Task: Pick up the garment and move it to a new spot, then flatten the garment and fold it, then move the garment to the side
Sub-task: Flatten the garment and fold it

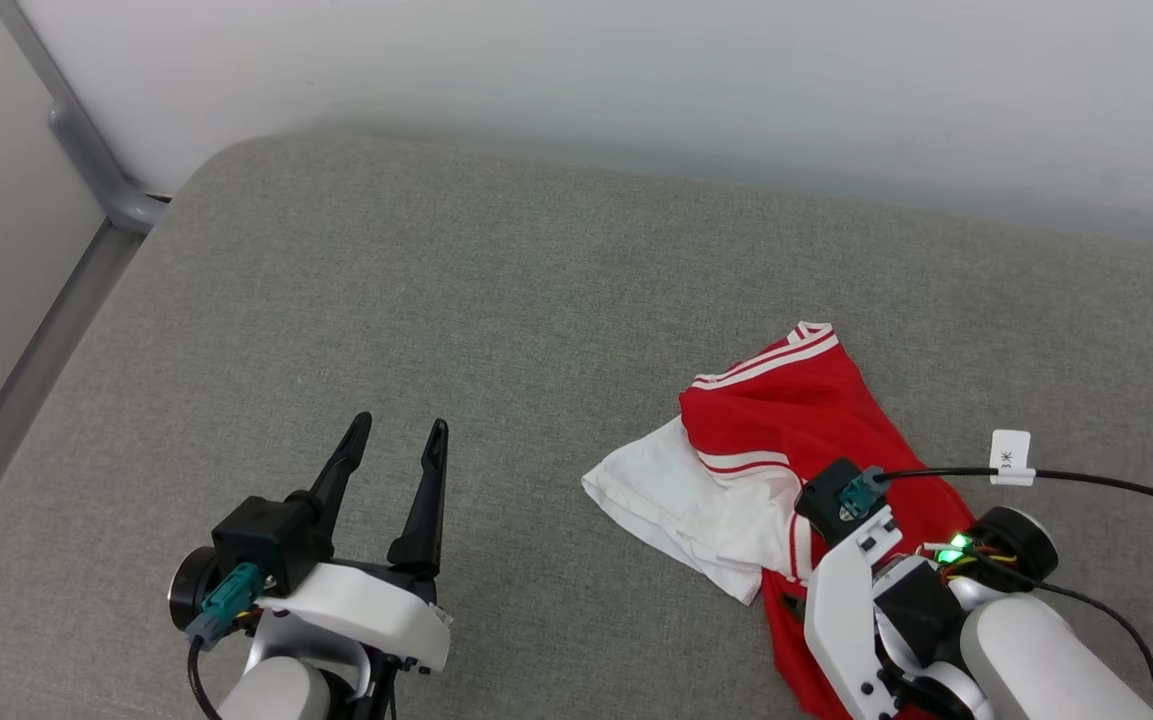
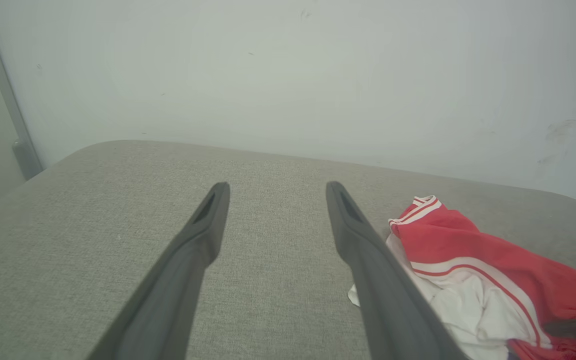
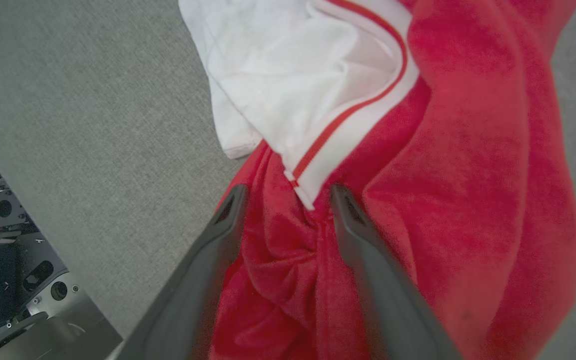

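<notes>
While the garment (image 1: pixel 806 420) is lying crumpled at the lower right of the head view on the grey padded surface (image 1: pixel 436 250), with its red body bunched and a white sleeve spilling toward the frame's centre, the right gripper (image 3: pixel 288 192) is resting its tips on it, fingers standing apart and straddling a red fold. At the lower left, the left gripper (image 1: pixel 401 424) is hovering over the padding, fingers spread wide, well apart from the garment.

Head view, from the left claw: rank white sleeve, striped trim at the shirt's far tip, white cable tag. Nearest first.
From the left claw:
1. White sleeve, just to its right.
2. Striped trim, at the far tip of the shirt, farther right.
3. Cable tag, far right.
</notes>
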`<state>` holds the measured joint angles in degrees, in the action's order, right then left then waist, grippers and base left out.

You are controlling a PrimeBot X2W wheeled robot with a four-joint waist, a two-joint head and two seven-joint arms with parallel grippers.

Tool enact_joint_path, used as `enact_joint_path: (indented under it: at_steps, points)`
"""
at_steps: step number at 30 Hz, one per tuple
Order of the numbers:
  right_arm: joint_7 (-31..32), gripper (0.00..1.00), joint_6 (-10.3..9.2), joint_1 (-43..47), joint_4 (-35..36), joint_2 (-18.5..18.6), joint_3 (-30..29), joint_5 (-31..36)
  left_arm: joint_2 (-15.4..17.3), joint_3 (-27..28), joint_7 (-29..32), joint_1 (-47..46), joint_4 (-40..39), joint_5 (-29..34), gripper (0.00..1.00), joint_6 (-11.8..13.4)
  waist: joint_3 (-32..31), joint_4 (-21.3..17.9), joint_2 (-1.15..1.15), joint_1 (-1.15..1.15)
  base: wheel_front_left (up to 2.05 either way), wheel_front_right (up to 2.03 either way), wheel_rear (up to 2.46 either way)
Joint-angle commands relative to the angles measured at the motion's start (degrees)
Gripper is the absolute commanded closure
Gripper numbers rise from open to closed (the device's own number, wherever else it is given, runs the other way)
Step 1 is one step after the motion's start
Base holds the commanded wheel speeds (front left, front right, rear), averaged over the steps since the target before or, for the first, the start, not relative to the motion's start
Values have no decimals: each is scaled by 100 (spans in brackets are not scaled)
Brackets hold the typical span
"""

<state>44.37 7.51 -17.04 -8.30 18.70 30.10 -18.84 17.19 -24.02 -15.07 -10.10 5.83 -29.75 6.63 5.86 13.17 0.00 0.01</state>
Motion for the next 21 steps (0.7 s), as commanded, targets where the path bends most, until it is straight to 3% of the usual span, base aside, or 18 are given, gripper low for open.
enact_joint_path:
  at_steps: [1,4,8,16,21]
  points:
    - [-87,100,-4,-141,-27,-6,6,-53,-54,43,-13,-2,27,62,0,-35,-14,-12,0,-1,0,0,0]
    - [-338,100,-4,-267,-2,-82,-79,-77,-86,128,-13,55,82,109,0,-76,-70,-62,0,-1,0,0,0]
    - [-768,100,-4,-381,42,-284,-642,28,-134,212,-13,140,123,198,0,-137,-220,-253,0,-1,0,0,0]
    - [-1414,100,-4,170,320,-739,-2332,346,-138,281,-13,257,117,275,0,-130,-356,-537,0,-1,0,0,0]
    - [-2138,100,-4,803,792,-1198,-3286,666,-123,319,-13,322,108,267,0,-104,-430,-668,0,-1,0,0,0]
